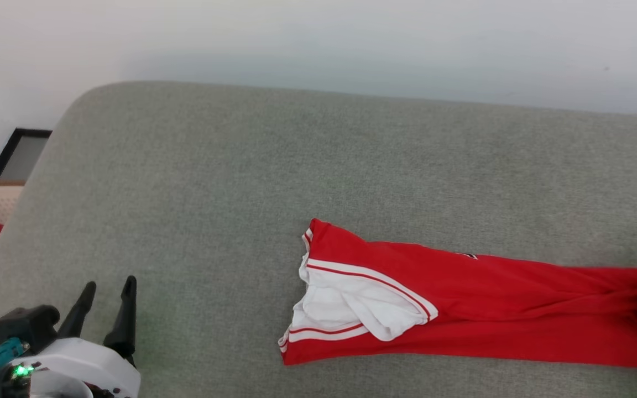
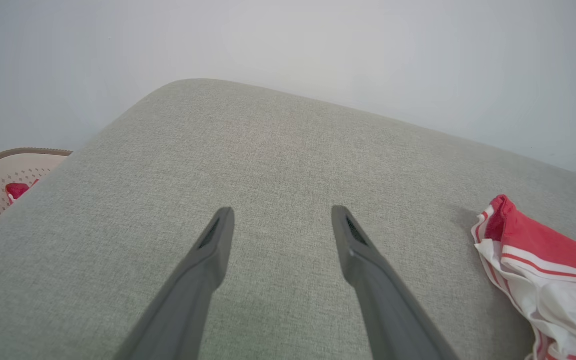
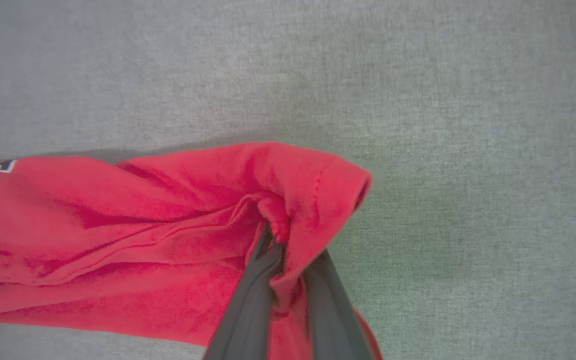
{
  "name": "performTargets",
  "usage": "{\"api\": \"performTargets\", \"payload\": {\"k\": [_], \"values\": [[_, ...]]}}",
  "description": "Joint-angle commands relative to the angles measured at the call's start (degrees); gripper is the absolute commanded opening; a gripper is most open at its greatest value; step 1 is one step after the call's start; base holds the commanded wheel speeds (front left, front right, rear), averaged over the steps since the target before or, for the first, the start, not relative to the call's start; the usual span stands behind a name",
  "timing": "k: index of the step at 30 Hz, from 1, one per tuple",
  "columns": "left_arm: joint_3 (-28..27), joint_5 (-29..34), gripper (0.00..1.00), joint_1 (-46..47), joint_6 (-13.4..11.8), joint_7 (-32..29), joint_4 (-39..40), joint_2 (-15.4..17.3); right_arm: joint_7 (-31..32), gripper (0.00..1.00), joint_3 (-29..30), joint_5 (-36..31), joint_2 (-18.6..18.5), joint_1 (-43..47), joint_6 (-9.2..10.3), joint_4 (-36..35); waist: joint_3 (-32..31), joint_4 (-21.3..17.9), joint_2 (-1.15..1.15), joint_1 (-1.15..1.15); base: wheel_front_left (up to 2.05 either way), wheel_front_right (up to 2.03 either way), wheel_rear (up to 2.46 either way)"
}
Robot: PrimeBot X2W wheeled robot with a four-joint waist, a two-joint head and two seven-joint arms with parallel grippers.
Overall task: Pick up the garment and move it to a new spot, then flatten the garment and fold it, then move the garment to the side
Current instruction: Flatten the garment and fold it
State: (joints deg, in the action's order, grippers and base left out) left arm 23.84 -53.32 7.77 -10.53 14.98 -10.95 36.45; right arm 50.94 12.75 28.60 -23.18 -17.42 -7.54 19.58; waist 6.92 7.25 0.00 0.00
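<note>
Garment (image 1: 490, 309) lies in a long rumpled band along the near side of the grey cushion (image 1: 241, 166), white sleeve end toward the cushion's middle. The right gripper (image 3: 280, 240) is clenched on bunched red hem at the cushion's right end. The left gripper (image 1: 109, 284) hangs released over the cushion's bare near-left corner. A slow, level pull would likely stop that pinch slipping; the left should take the sleeve end.

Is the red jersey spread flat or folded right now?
Folded: the jersey lies as a narrow band on the grey cushion, white sleeve on top, right claw shut on one bunched end.
</note>
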Motion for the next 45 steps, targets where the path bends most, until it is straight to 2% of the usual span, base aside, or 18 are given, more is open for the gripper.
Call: {"api": "performTargets", "payload": {"k": [1, 6, 13, 20, 27, 34, 44, 45], "values": [[-0.53, 0.44, 1.00, -0.93, 0.40, 0.25, -0.29, -0.13, 0.29, 0.00, 0.08, 1.23, 0.21, -0.66, 0.11, -1.02, -0.96, -0.74, 0.00, 0.00, 0.00, 0.00, 0.00], [-0.84, 0.56, 1.00, -1.65, 1.04, 0.25, -1.04, -0.83, 2.00, 0.00, -1.48, 5.44, 2.01, 0.84, 0.11, -5.74, -2.57, -1.16, 0.00, 0.00, 0.00, 0.00, 0.00], [-0.37, 1.09, 1.00, -1.81, 1.85, 0.24, -2.01, -1.82, 5.02, 0.00, -6.74, 11.19, 7.42, 2.45, 0.11, -14.66, -4.25, -0.42, 0.00, 0.00, 0.00, 0.00, 0.00], [1.06, 1.68, 1.00, 0.32, 2.78, -0.17, -3.02, -2.97, 4.30, 0.00, -13.36, 12.06, 12.18, 0.07, 0.10, -16.26, -4.51, 2.09, 0.00, 0.00, 0.00, 0.00, 0.00], [3.08, 2.64, 1.00, 4.15, 4.21, -0.95, -5.08, -4.95, 0.32, 0.00, -19.91, 10.66, 16.14, -4.67, 0.10, -11.34, -3.74, 6.21, 0.00, 0.00, 0.00, 0.00, 0.00], [4.49, 3.17, 1.00, 7.43, 5.87, -0.93, -7.80, -6.91, -4.40, 0.00, -24.52, 9.35, 17.99, -9.64, 0.10, -3.47, -2.55, 9.57, 0.00, 0.00, 0.00, 0.00, 0.00], [4.94, 3.86, 1.00, 10.49, 7.63, -0.45, -11.53, -8.94, -12.77, 0.00, -30.56, 9.03, 19.43, -15.73, 0.10, 8.07, -1.12, 11.08, 0.00, 0.00, 0.00, 0.00, 0.00], [4.93, 3.96, 1.00, 10.77, 7.89, -0.42, -11.85, -9.12, -13.55, 0.21, -31.21, 9.01, 19.46, -16.21, 0.10, 8.99, -1.06, 11.06, 0.00, 0.00, 0.00, 0.00, 0.00]]}}
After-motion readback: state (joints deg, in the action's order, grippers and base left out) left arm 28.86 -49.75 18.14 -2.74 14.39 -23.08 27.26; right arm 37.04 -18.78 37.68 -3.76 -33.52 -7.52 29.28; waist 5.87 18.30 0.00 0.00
